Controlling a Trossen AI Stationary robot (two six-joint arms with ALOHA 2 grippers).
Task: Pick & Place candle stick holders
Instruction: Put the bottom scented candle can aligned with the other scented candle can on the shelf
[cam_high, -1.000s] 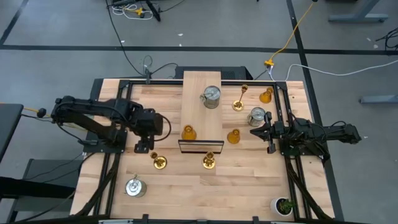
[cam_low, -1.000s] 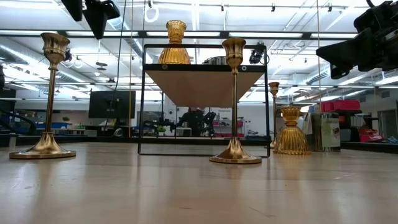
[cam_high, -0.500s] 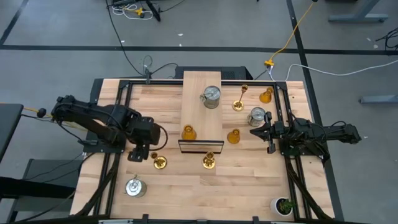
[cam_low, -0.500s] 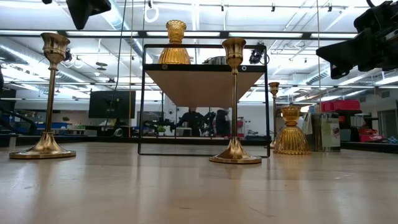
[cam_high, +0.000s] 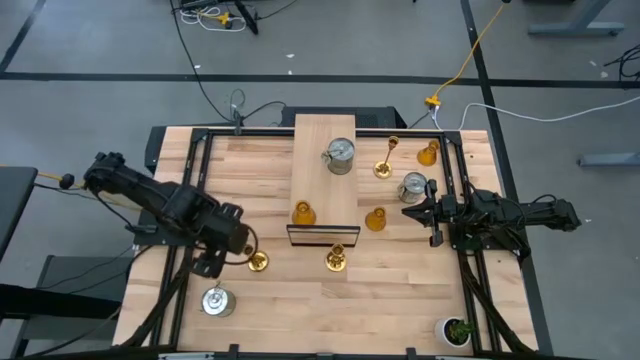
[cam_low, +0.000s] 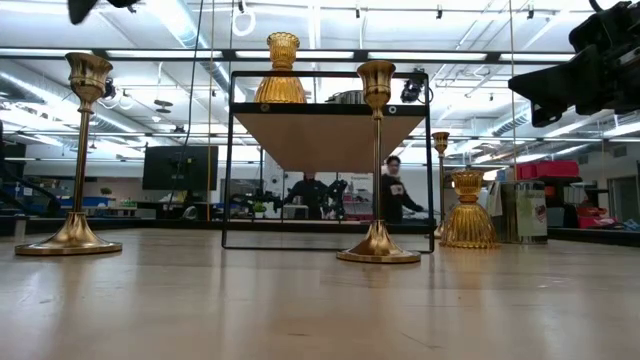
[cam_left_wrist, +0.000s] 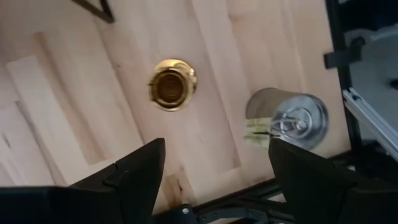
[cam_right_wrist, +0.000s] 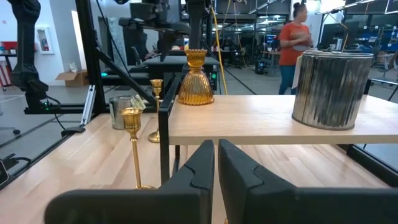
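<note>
Near the front edge of the table (cam_high: 300, 310), a silver can (cam_high: 216, 301) stands at the left corner. Just behind it the left tool (cam_high: 212, 262) hangs above the wood with its fingers (cam_left_wrist: 140, 163) spread wide and nothing between them, looking down on both that can and a gold candlestick (cam_high: 257, 261); it is probably lining up on one of the two. A second candlestick (cam_high: 336, 260) stands at the foot of the raised shelf (cam_high: 322, 150), which already carries an amber holder (cam_high: 304, 213) and a can (cam_high: 340, 155), so it looks to be the drop spot. Further back on the right, the right tool (cam_high: 408, 212) waits pinched closed and empty, beside the remaining pieces.
</note>
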